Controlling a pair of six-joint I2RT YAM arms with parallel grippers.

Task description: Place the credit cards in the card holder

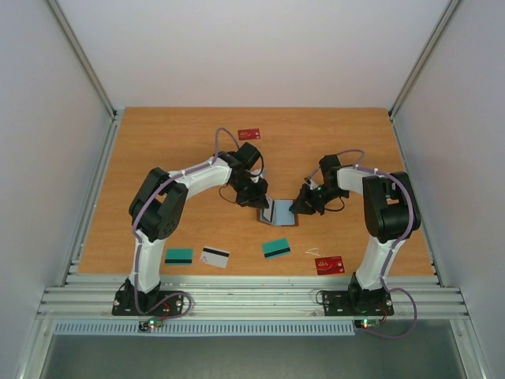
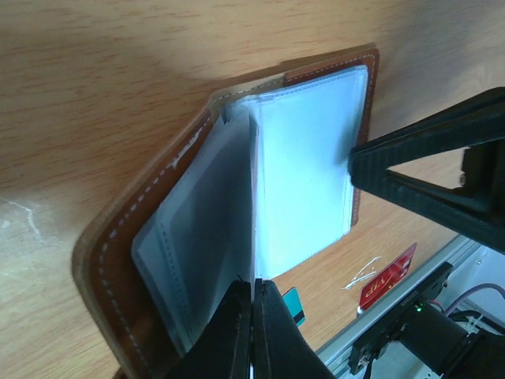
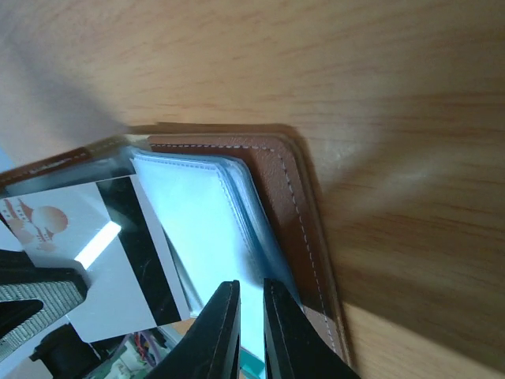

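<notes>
The left pincer [image 1: 260,201] and right pincer [image 1: 298,209] flank the open card holder [image 1: 280,214].

Count: 2 red cards [image 1: 249,133] [image 1: 329,264] (upper centre, lower right), 2 teal cards [image 1: 179,256] [image 1: 276,248], 2 white striped cards [image 1: 215,257] [image 3: 95,272], 1 card holder [image 1: 278,213].

Top view: the card holder [image 1: 278,213] has both side edges partly covered, so I don't get all of it. Print on the near red card [image 1: 329,264] is too small for me to read.

Left wrist: holder's lower corner runs off frame. A teal card [image 2: 291,299] sits mostly behind my left gripper [image 2: 253,288].

Right wrist: striped white card [image 3: 95,264] is clipped at frame's left edge. Can't tell whether the right gripper [image 3: 251,286] truly pinches the sleeves.
</notes>
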